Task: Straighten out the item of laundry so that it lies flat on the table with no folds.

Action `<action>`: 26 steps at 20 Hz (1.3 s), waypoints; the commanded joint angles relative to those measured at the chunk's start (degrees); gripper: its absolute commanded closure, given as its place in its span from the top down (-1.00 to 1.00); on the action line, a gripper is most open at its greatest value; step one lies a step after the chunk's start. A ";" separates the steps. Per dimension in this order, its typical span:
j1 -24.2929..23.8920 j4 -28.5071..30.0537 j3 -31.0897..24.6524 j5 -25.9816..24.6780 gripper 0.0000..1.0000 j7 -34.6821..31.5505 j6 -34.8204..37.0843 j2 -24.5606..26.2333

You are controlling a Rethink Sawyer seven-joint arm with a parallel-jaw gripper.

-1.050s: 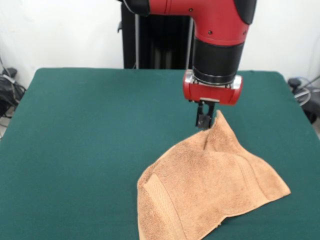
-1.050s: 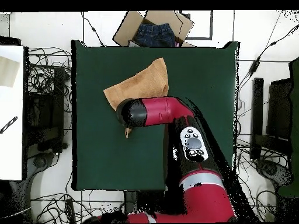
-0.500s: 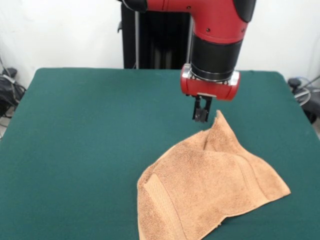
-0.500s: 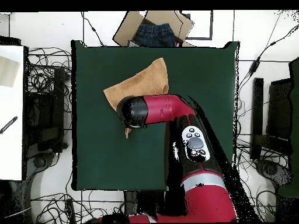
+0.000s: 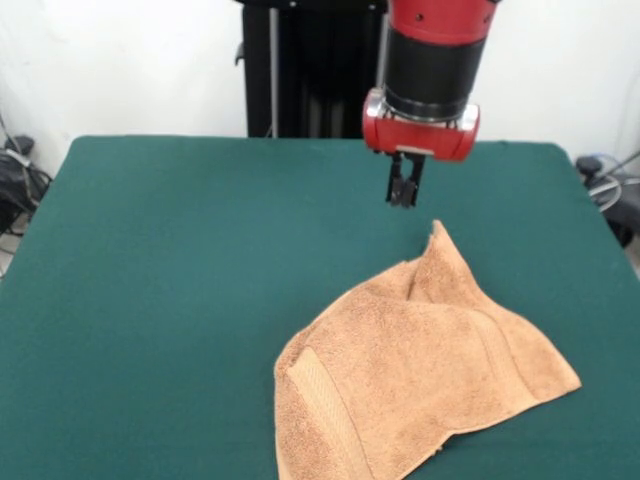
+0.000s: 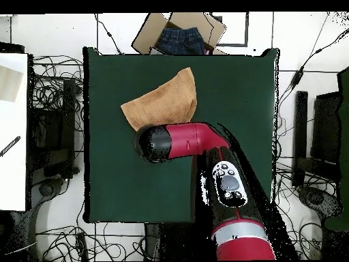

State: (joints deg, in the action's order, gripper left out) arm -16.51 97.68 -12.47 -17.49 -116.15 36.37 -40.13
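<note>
Towel (image 5: 420, 375) lies folded and peaked on tabletop (image 5: 180, 280), near edge, not flat; end effector (image 5: 403, 195) hangs above its peak, empty, fingers seemingly together; flattening remains.

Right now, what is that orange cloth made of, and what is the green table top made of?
The orange cloth looks like terry towelling: a fuzzy, looped, matte surface with a flatter woven band near one edge. The table top looks like felt or a similar fabric: dull, even dark green with no shine. What lies under it can't be seen.
</note>
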 commanded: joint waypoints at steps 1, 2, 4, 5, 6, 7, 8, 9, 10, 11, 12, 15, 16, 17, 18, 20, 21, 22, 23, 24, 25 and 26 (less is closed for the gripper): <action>-1.15 12.14 -5.89 1.17 -1.00 -0.59 -5.69 -4.68; -1.35 12.82 -6.01 1.05 -1.00 -0.63 -6.37 -4.80; -1.50 13.50 -6.11 0.69 -1.00 -0.86 -7.73 -4.55; -1.47 13.67 -6.06 0.47 -1.00 -1.01 -8.32 -4.36; -1.27 13.74 -5.90 0.26 -1.00 -1.25 -8.74 -4.35; -0.99 13.75 -5.63 0.00 -1.00 -1.53 -9.21 -4.36; -0.68 13.63 -5.34 -0.21 -1.00 -1.68 -9.35 -4.41; -0.37 13.42 -5.02 -0.67 -1.00 -1.63 -9.64 -4.49; -0.10 13.30 -4.79 -1.23 -1.00 -1.60 -10.49 -4.56; 0.12 13.20 -4.56 -1.17 1.00 -1.51 -10.57 -4.49; 0.38 13.06 -4.32 -1.30 1.00 -1.72 -10.73 -4.47; 1.19 12.66 -3.60 -1.47 1.00 -2.45 -11.11 -4.38; 1.42 12.56 -3.42 -1.44 1.00 -2.60 -11.22 -4.33; 1.47 12.43 -3.43 -1.38 1.00 -2.56 -11.22 -4.25; 1.57 12.45 -3.36 -1.25 1.00 -2.74 -11.33 -4.22; 1.72 12.53 -3.23 -0.95 1.00 -3.10 -11.54 -4.17; 1.92 12.35 -3.18 -0.54 1.00 -3.41 -11.12 -3.88; 1.37 12.78 -3.80 -0.13 1.00 -3.44 -12.00 -3.43; 1.16 12.78 -3.99 -0.31 1.00 -3.20 -12.48 -3.02; 1.14 12.80 -3.97 -0.36 1.00 -3.16 -12.53 -2.77; 1.08 12.70 -3.91 -0.70 1.00 -2.82 -12.51 -2.33; 1.02 12.78 -3.97 -0.95 1.00 -2.60 -12.75 -1.99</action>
State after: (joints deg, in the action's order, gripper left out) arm -16.39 107.27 -12.81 -17.59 -116.15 27.97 -44.64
